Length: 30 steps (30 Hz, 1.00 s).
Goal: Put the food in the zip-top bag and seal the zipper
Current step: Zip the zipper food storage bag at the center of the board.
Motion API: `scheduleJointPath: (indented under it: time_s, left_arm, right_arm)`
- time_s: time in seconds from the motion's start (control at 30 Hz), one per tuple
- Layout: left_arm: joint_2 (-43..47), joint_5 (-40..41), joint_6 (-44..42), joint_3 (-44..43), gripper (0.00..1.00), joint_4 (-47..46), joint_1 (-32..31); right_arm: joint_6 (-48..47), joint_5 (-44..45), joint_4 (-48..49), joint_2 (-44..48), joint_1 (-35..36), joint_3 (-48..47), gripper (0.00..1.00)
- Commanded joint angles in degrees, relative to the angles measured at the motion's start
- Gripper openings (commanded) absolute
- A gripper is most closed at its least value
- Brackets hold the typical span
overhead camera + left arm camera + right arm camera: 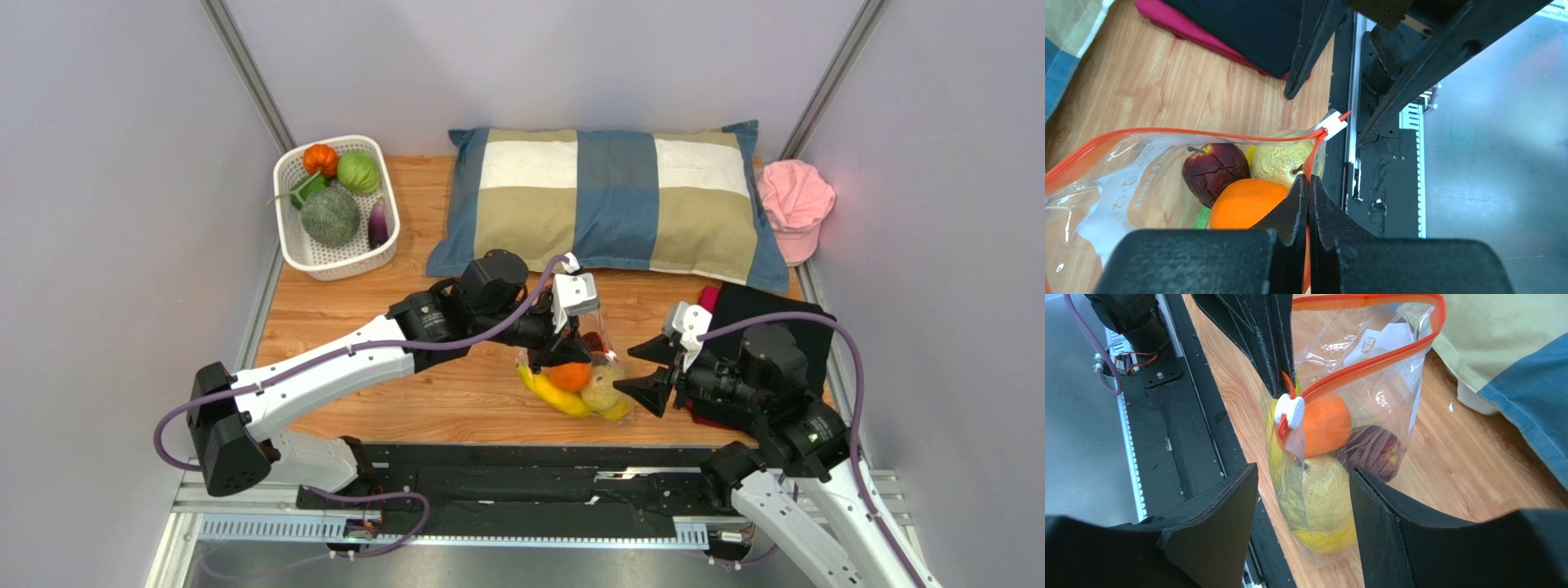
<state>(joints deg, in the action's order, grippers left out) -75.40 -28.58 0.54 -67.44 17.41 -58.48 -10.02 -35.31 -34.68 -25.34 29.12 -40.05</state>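
The zip-top bag (586, 380) stands upright on the wooden table, its mouth open. Inside are an orange, a tan pear (1321, 490), a dark red fruit (1373, 450), a yellow banana (1322, 540) and a bit of green fruit (1203, 217). My left gripper (1309, 184) is shut on the orange-red zipper (1168, 131) near its white slider (1332, 124), and holds the bag up (555, 353). My right gripper (1303, 502) is open, its fingers (1223, 520) near the bag's upper part, apart from it; it also shows in the top view (640, 371).
A white basket (344, 267) with other vegetables stands at the back left. A checked pillow (613, 196) lies across the back, a pink cap (795, 202) at the back right. A black and red cloth (761, 316) lies under my right arm. A black rail (515, 472) runs along the near edge.
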Motion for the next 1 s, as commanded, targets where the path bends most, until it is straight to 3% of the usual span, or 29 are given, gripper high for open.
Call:
scheduleJointPath:
  time_s: [0.0,0.13,0.23,0.33,0.43,0.47,0.5,0.53,0.57,0.73,0.97]
  left_arm:
    - [0.3,-3.1,1.9,-2.2,0.0,-5.3,-0.1]
    - [0.2,-3.2,2.4,-1.8,0.0,-5.3,-0.1]
    - [0.2,-3.1,2.9,-1.6,0.0,-5.5,-0.1]
    - [0.2,-3.2,3.1,-1.6,0.0,-5.5,-0.1]
    - [0.7,-3.0,2.1,-2.0,0.0,-4.8,-0.1]
    - [0.9,-2.8,1.2,-2.2,0.01,-4.1,0.0]
    - [1.3,-2.6,-0.4,-2.3,0.05,-2.7,0.1]
    - [2.6,-2.7,-2.6,-2.1,0.18,-2.0,0.6]
    - [3.4,-2.6,-4.6,-1.9,0.25,-0.9,0.8]
    - [9.7,-1.0,-12.8,1.8,0.64,-6.0,1.7]
    - [3.0,-3.5,-18.8,-4.6,0.7,-3.3,0.5]
  right_arm:
    - [-3.7,0.0,7.8,0.2,0.1,2.0,0.59]
    - [-4.3,-0.5,11.1,-1.0,0.2,3.0,0.52]
    - [-4.3,-0.7,12.8,-2.5,0.6,3.2,0.4]
    - [-4.9,-0.3,13.3,-3.6,0.8,3.2,0.27]
    - [-5.2,-0.7,13.3,-3.6,0.9,3.1,0.0]
    - [-5.3,-0.7,13.1,-3.4,0.9,3.1,0.0]
    - [-5.7,-0.8,13.1,-3.1,0.9,3.1,0.0]
    - [-5.8,-0.9,12.5,-2.5,0.8,3.1,0.0]
    - [-6.0,-1.0,12.3,-2.3,0.9,3.2,0.0]
    - [-6.8,-2.0,11.1,-1.2,0.9,3.5,0.0]
    - [-6.6,-2.2,11.6,-1.5,1.0,3.4,0.0]
